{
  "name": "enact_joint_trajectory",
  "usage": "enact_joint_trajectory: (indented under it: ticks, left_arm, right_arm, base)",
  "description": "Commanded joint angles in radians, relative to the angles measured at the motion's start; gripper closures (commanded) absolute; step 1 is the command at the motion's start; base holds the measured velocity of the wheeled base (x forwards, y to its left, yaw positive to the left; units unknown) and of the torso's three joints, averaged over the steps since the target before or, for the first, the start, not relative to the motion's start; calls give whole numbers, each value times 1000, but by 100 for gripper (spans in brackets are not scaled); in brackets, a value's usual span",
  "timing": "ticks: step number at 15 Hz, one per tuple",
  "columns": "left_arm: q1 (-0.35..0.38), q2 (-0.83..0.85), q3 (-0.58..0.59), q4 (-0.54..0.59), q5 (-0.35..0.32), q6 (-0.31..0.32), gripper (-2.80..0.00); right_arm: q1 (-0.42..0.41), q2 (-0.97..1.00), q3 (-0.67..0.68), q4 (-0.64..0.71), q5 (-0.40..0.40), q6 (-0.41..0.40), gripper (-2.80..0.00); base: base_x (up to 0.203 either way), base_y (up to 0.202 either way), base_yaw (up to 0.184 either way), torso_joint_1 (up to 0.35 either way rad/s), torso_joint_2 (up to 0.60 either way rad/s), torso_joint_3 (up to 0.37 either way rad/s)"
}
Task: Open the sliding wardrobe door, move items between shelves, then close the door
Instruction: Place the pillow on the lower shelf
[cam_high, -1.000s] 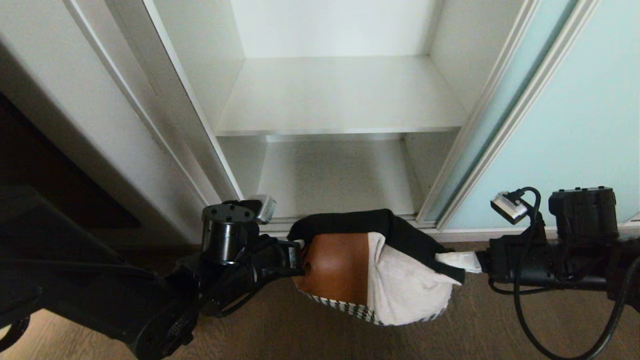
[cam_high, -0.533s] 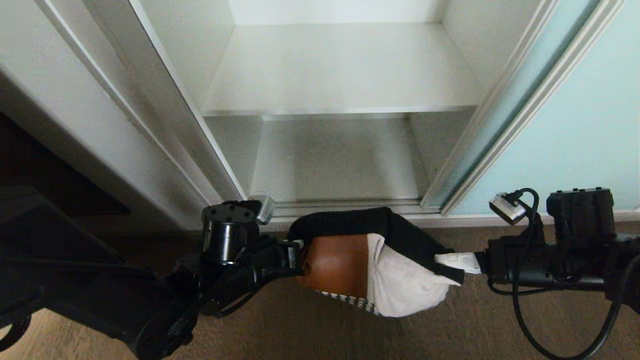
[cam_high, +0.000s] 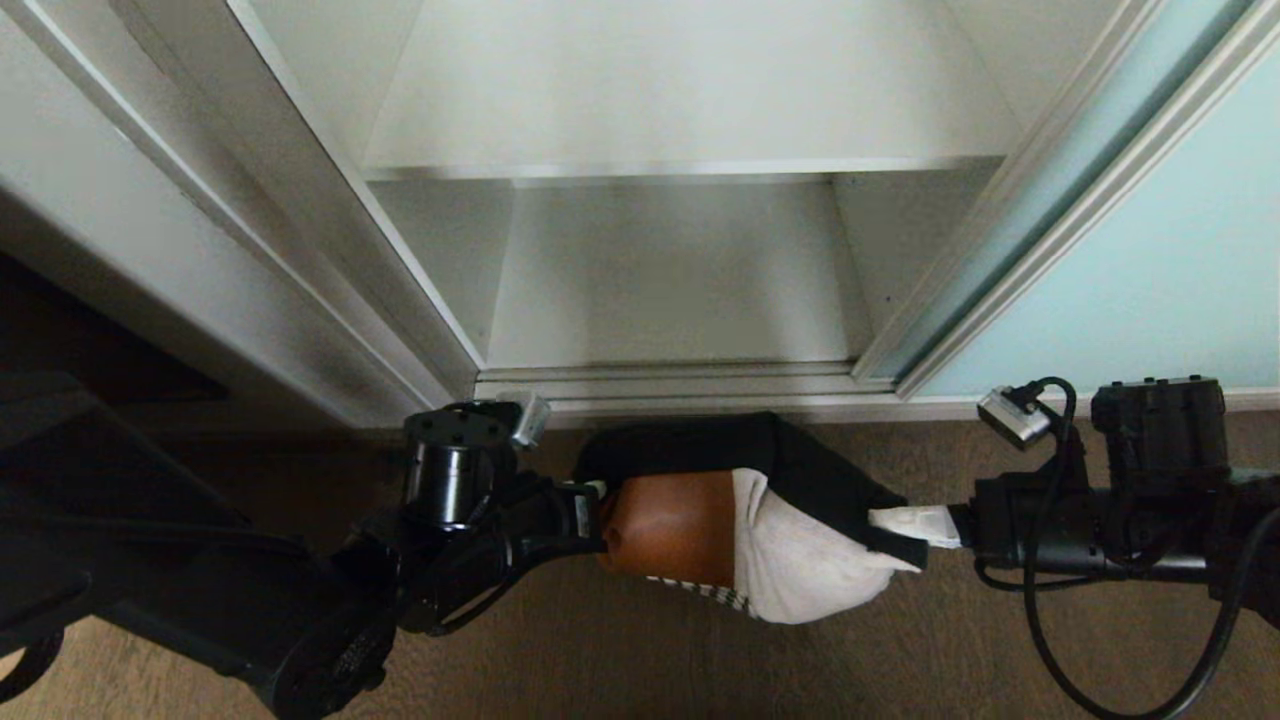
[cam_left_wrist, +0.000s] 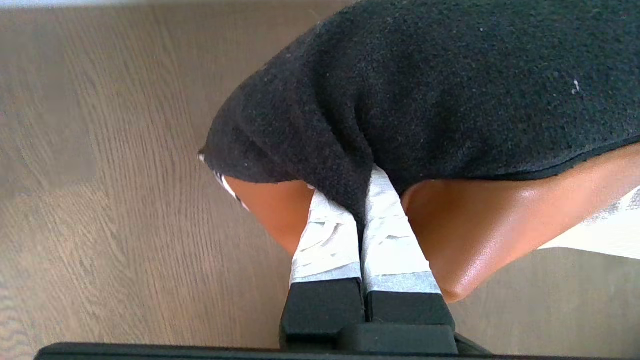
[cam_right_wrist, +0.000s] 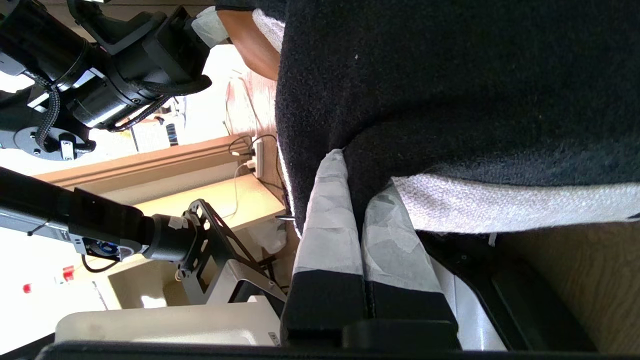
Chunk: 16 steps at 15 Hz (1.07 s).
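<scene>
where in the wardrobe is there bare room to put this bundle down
Both shelves show bare: the upper shelf and the bottom board, between the white side post and the slid-aside aqua door. It is crowded only in front, where the left gripper and right gripper pinch the folded bundle over the floor.

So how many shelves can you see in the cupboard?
2. The upper shelf sits at the top of the head view; the bottom shelf lies below it, near the floor. Higher ones may be hidden.

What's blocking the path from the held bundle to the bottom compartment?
Nothing visible. The fabric bundle hangs between left end effector and right end effector, in front of the bottom shelf. The sliding wardrobe door is off to the right, leaving the opening free.
</scene>
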Motion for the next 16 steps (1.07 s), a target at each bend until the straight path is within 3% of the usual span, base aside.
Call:
enact_joint_trajectory:
  ticks: [1,6,16]
  left_arm:
    - [-1,15,-1,-5,1,-1,0]
    - [-2,91,8,-126,42,7,0]
    - [7,9,1,-122,96,35,0]
  right_arm:
    - [0,-1,-1,-3,5,2,0]
    - [2,12,-3,-4,5,2,0]
    - [45,50,-138,33,-31,7,0]
  base:
    - [0,0,0,-1,-2,-198]
    - [0,0,0,3,3,-42]
    - [0,0,0,0,0,0]
